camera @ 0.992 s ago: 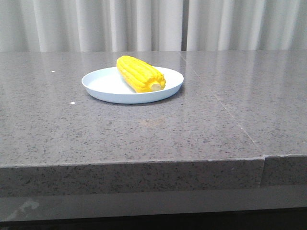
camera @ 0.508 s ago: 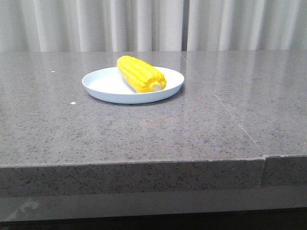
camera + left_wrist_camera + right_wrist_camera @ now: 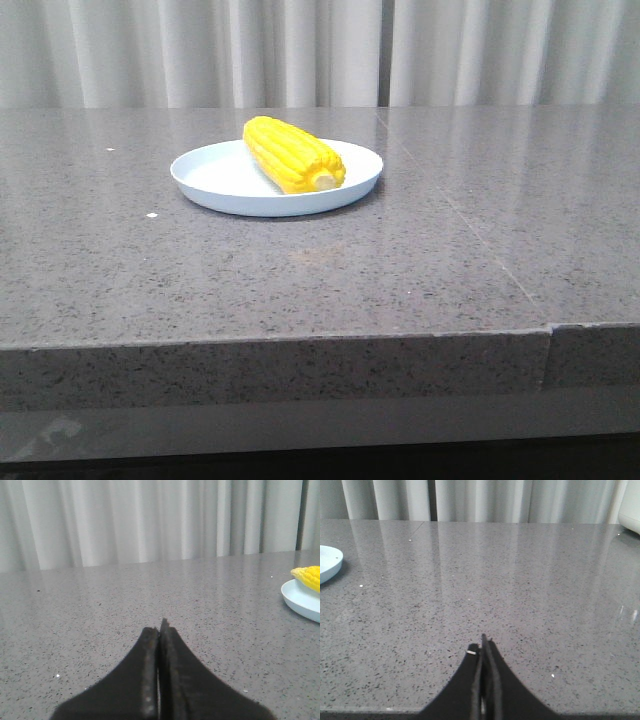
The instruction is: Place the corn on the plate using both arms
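Corn point(image 3: 293, 154) lies on plate point(image 3: 232, 185), pale cut end toward you, tapered tip toward curtain. Task looks done. Left gripper point(image 3: 159, 630) pinched closed, empty, well above table point(image 3: 300, 280), well apart from plate. Right gripper point(image 3: 484, 647) likewise closed, empty. If you regrip: cob probably stiff, light, rounded, prone to roll; take mid-length across ridged kernels.
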You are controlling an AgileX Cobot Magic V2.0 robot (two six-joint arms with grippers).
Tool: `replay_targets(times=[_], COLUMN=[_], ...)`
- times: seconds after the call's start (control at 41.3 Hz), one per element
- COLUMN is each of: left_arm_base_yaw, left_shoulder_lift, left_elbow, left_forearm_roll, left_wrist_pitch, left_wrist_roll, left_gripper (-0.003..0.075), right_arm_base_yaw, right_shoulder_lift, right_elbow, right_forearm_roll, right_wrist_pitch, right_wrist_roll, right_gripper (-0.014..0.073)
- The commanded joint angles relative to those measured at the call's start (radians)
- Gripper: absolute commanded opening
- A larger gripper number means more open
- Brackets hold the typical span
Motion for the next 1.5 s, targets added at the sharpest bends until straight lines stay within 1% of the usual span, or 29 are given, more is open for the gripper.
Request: replay_targets(times=[0.0,0.46,0.605,0.775,0.968,1.162,1.476], left_arm_base_yaw=[-0.001,-0.001,-0.001,-0.001,-0.001,-0.001,-0.001], left_shoulder_lift=[-0.020,-0.020,-0.020,-0.020,-0.020,-0.020,-0.020], left_elbow=[0.003,0.003,0.003,0.003,0.003,0.003,0.003], left_forearm_roll=[-0.008,-0.008,-0.008,-0.008,-0.008,-0.008,-0.008], left_wrist_pitch=[-0.084,-0.084,-0.084,-0.084,-0.084,-0.084,-0.084], left_wrist_roll=[-0.009,-0.009,-0.009,-0.009,-0.009,-0.009,-0.009], left_gripper=[-0.0020,-0.0020,-0.0020,-0.0020,-0.0020,-0.0020,-0.0020], right_arm_base_yaw=[-0.009,-0.009,-0.009,-0.009,-0.008,0.030,0.030], right_shoulder_lift=[-0.013,-0.012,-0.012,-0.012,-0.013,-0.013,-0.013], right_elbow=[-0.009,-0.009,-0.009,-0.009,-0.009,-0.009,-0.009], right_forearm_roll=[-0.013,-0.003,0.114,0.114,0.084,0.078,0.078], right_wrist_pitch=[-0.121,-0.142,-0.140,-0.144,-0.205,-0.198,-0.195], right_wrist_roll=[-0.008,-0.007,-0.026,-0.051,-0.051,-0.051,-0.051], right_gripper=[-0.0068,-0.0068,-0.0068,-0.0068,-0.0068,-0.0068,-0.0068])
